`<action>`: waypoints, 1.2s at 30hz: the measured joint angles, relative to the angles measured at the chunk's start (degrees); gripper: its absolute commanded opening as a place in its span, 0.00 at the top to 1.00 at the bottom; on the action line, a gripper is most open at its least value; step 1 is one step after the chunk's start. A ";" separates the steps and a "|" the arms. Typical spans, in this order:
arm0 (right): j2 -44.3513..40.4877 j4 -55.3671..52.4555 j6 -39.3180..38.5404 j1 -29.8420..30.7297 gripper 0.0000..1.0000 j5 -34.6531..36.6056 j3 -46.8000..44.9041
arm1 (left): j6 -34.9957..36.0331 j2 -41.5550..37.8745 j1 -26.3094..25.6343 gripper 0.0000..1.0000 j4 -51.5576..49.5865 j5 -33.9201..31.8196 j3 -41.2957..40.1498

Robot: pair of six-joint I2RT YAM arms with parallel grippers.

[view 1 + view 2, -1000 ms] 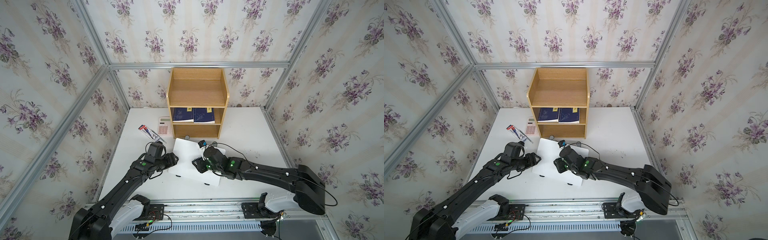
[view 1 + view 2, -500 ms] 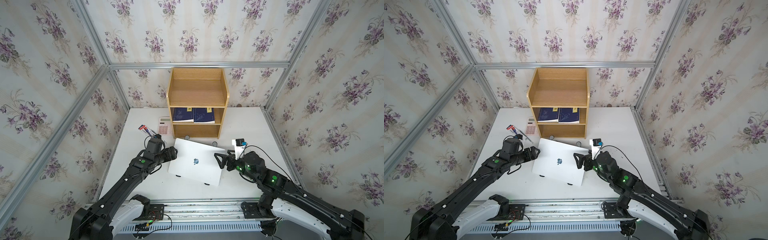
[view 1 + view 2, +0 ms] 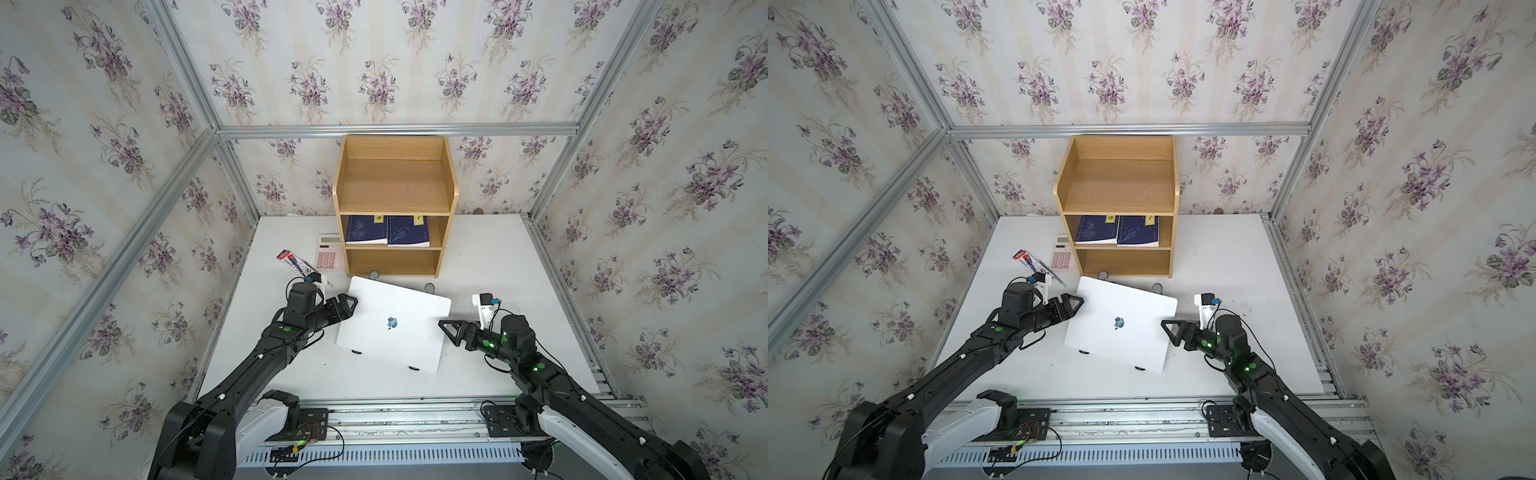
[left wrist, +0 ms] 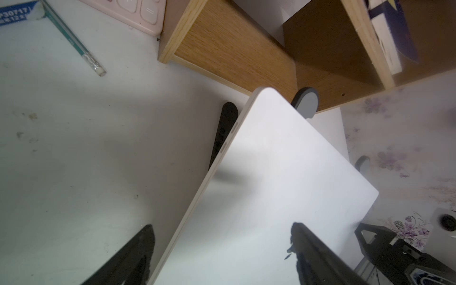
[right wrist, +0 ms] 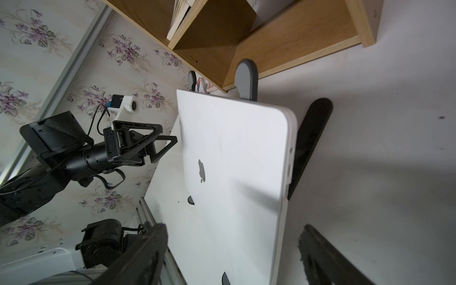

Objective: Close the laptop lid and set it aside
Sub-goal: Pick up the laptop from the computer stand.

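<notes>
— Silver-white, thin and flat: is that laptop (image 3: 394, 328) folded shut?
— Yes. Its lid (image 3: 1121, 324) lies down on the base in both top views, with the dark apple logo facing up. It sits near the middle of the white table (image 3: 498, 257), turned a little askew. It is raised on a black stand (image 5: 308, 145) whose grey rounded tabs poke out along the far edge.
— What's around it?
— At 12 o'clock from it, close by, is a light wooden shelf unit (image 3: 395, 183) with two dark blue books (image 3: 386, 230) on the middle shelf. At 11 o'clock is a pinkish-white calculator (image 3: 329, 253) just beside the shelf's side. Next to that are a red-and-blue packet (image 3: 291, 259) and a green pencil (image 4: 71, 39).
— And the left end effector (image 3: 349, 305)?
— At 10 o'clock of the laptop, by the corner. It's released. The left wrist view shows its black fingers (image 4: 138, 249) spread wide, one out over the table and one over the lid. The laptop's side edge runs between them. Whether either touches, I cannot tell.
— The right end effector (image 3: 446, 326)?
— At 3 o'clock, tips right at the laptop's opposite edge. It's also released: its fingers (image 5: 320, 249) are well apart in the right wrist view, with that edge between them. It grips nothing.
</notes>
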 measured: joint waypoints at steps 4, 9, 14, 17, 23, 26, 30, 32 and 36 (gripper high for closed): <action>7.63 9.62 3.06 -0.15 0.19 -3.06 -2.91 | -1.44 0.48 0.24 0.14 1.05 -0.13 -0.98; 17.42 20.79 5.60 -0.15 0.28 -5.44 -4.17 | -2.64 3.15 0.50 0.15 3.41 0.04 -1.97; 25.88 32.22 8.52 -0.17 0.39 -7.91 -5.55 | -3.32 8.13 0.68 0.16 6.62 3.23 -1.95; 30.29 38.56 9.99 -0.15 0.44 -8.98 -6.54 | -3.85 10.40 0.81 0.16 8.85 4.96 -1.92; 38.32 49.00 12.98 -0.26 0.53 -10.67 -7.26 | -4.55 14.12 0.81 0.17 13.33 8.09 -2.08; 41.62 54.14 14.60 -0.26 0.56 -11.28 -7.30 | -4.57 14.32 0.87 0.18 14.69 8.39 -2.67; 46.18 61.00 16.37 -0.20 0.61 -12.24 -7.30 | -4.63 14.23 0.87 0.18 16.22 8.37 -3.56; 48.70 64.83 17.79 -0.17 0.62 -12.81 -7.30 | -4.83 14.38 0.87 0.18 17.11 8.44 -4.00; 54.01 69.68 20.24 -0.04 0.62 -13.57 -7.30 | -5.35 14.97 0.87 0.18 19.50 9.01 -4.90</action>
